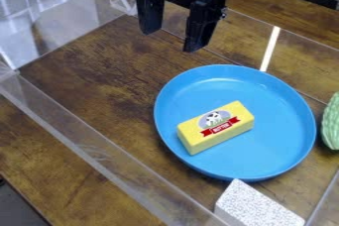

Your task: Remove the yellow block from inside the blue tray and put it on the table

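A small yellow block (216, 127) with a red-and-white label lies inside the round blue tray (272, 96), left of the tray's middle. The tray rests on the dark wood-grain table (93, 81). My black gripper (176, 29) hangs at the top of the view, above the table and up-left of the tray, well apart from the block. Its two fingers point down with a clear gap between them and nothing held.
Clear acrylic walls (79, 141) run along the table's left and front edges. A speckled grey-white pad (255, 207) sits at the bottom edge, below the tray. A green object (330, 123) shows at the right edge, and a thin white stick (269, 48) stands behind the tray.
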{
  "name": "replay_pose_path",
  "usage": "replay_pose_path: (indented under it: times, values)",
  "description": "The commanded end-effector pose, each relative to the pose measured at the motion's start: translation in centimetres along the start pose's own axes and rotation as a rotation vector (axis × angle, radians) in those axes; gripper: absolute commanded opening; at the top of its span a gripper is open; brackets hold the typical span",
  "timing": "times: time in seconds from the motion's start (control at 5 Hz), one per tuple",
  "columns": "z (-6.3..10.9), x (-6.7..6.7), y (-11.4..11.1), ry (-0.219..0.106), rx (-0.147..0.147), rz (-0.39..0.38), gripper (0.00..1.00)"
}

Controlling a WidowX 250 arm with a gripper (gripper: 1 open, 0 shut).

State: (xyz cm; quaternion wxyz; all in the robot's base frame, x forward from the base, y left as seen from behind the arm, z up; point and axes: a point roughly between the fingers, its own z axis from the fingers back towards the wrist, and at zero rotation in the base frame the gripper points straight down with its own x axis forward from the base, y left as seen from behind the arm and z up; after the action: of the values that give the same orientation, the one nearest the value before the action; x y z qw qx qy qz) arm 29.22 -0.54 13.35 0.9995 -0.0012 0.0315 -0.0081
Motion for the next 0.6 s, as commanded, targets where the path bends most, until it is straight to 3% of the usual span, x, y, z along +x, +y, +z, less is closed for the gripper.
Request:
replay_pose_path:
  times: [0.0,0.2,0.4]
  values:
    - [-1.0,-1.0,-0.9,0.012,-0.001,-0.009,1.0]
    - [-2.1,-0.7,-1.2,0.02,-0.004,-0.018,1.0]
    - [-2.8,0.0,-2.9,0.011,-0.003,-0.051,1.0]
